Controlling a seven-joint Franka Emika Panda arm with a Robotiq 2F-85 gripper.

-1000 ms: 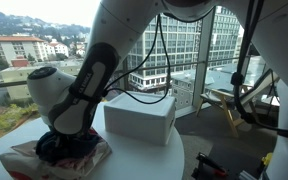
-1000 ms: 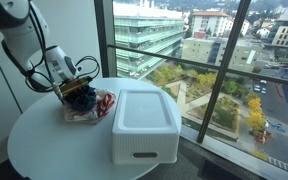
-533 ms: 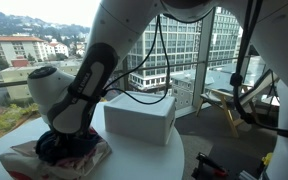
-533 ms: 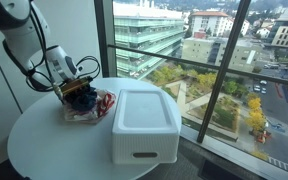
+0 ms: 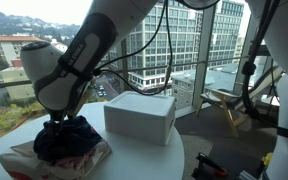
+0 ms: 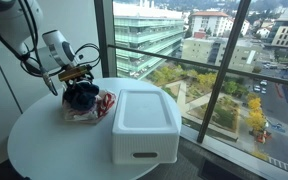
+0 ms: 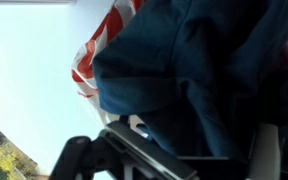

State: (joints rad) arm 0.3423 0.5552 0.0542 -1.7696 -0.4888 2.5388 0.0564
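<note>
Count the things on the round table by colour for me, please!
White: 1, the white box
Dark blue: 1, the dark blue cloth
Red and white: 1, the red and white plastic bag under the blue cloth
Total: 3

You're high up in what looks like an office tower. Floor-to-ceiling windows (image 6: 199, 70) fill the right of the frame, office blocks (image 5: 174, 45) stand outside, and a round white table (image 6: 44, 145) sits by the glass.
</note>
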